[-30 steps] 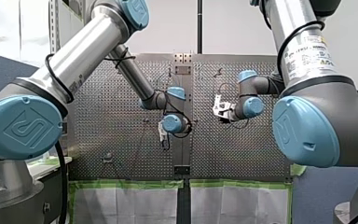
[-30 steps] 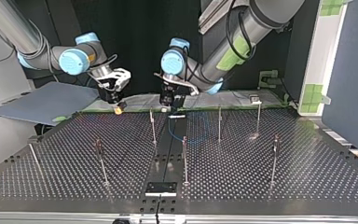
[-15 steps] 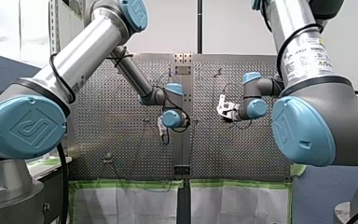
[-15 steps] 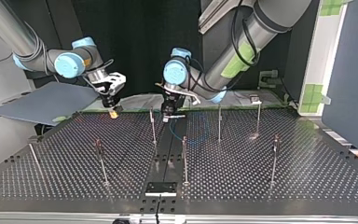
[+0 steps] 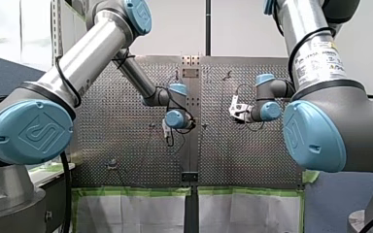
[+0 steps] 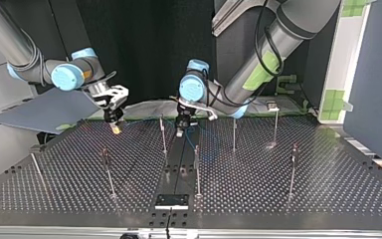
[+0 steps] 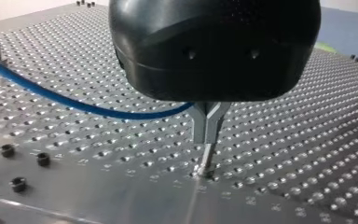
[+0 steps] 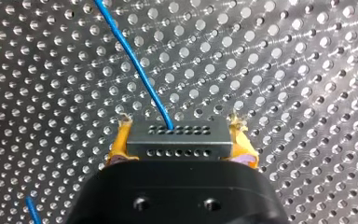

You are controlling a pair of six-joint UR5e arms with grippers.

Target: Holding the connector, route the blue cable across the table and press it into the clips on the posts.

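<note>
Top view, left to right: my right hand (image 6: pixel 114 127) hangs low in the upper left of the frame, just over the far edge of the surface (image 6: pixel 278 199). Right wrist view shows its yellow pads squeezing both ends of the grey connector (image 8: pixel 177 137). The blue cable (image 8: pixel 135 60) comes out of the connector and runs away over the holes.

Next comes a thin post (image 6: pixel 163 135). Just beside it, near the top middle, is my left hand (image 6: pixel 180 130). In the left wrist view its metal fingers (image 7: pixel 198 122) are pinched together and the tip is above the surface. The cable runs up to where the fingers begin. I cannot tell if they pinch it.

What could go wrong, I think:
- The cable could catch on that post and pull tight. Then the connector might slip out of the pads.
- The left fingertip could scrape or jam in a hole if it slides while pushed down.
- The two arms are near each other, so a quick swing could bump them.

Room to move: behind my right hand the surface ends, and a dark flat sheet (image 6: pixel 45 107) lies there. The lower half of the frame is wide open, with only thin posts standing well apart. At the far right, a tall dark panel (image 6: pixel 373 74) stands beside the surface, so there is less room.
</note>
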